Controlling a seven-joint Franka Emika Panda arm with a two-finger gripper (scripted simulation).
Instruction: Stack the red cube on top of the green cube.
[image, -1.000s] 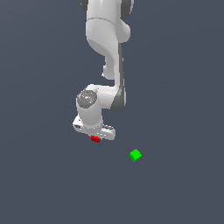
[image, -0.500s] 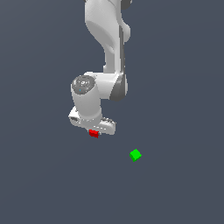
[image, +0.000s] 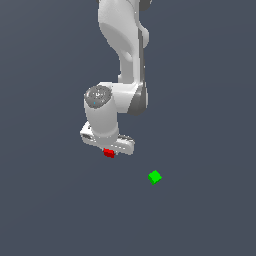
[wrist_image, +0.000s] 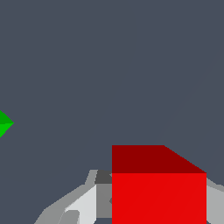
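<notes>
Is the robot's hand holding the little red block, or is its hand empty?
Holding it. The red cube sits right under the gripper, and the wrist view shows it filling the space between the fingers. The green cube lies apart.

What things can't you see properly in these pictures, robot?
- The hand's fingers: in the exterior view the white hand body covers them; in the wrist view the red cube and the picture's edge hide most of them.
- The red cube: only a sliver shows under the hand in the exterior view; the wrist view's edge cuts it off.
- The green cube: the wrist view's edge cuts it off; it shows whole in the exterior view.
</notes>
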